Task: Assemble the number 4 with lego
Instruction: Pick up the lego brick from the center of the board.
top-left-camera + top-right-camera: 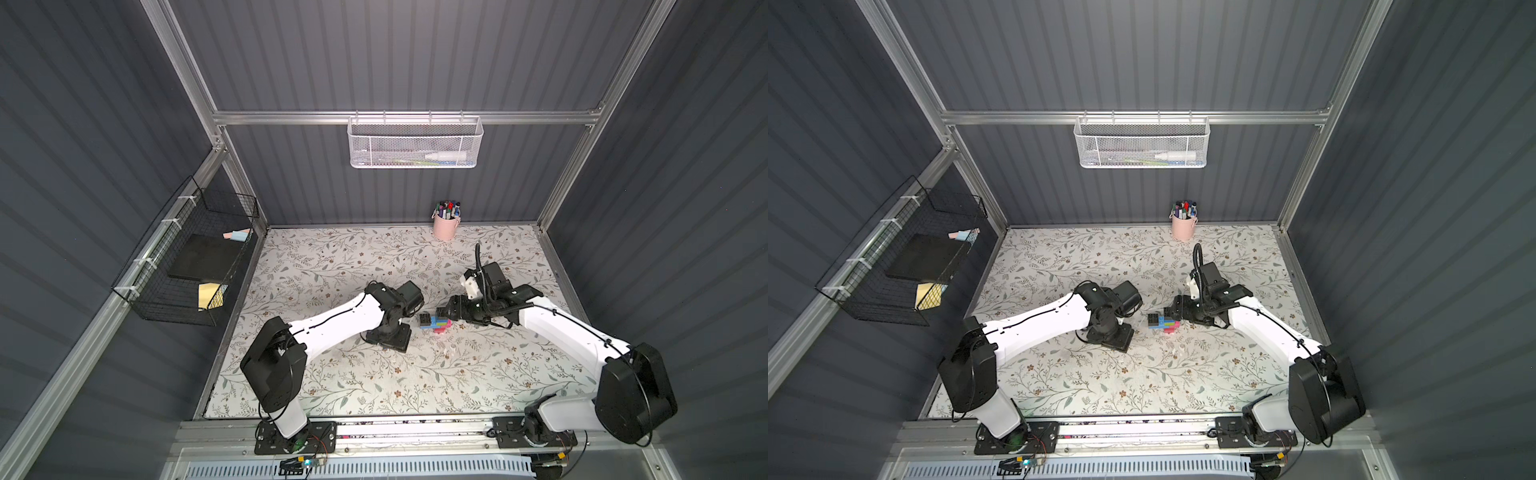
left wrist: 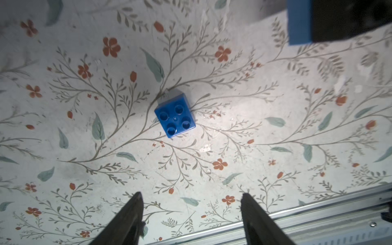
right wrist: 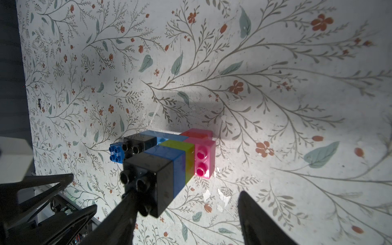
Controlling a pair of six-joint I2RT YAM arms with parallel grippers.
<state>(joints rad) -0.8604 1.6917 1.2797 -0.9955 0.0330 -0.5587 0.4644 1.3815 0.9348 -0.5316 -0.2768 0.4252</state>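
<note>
The number 4 stands upright mid-table: joined black, blue, lime green, pink, red and light blue lego. My right gripper is open at the figure's right end. One finger touches the studs of its near black brick. A loose dark blue brick sits on the table left of the figure, studs up. Above it hangs my left gripper, open and holding nothing. Both top views hide this brick under the left wrist.
A pink cup of marker pens stands at the back edge. A white mesh basket hangs on the back wall and a black wire basket on the left wall. An aluminium rail runs along the table's front.
</note>
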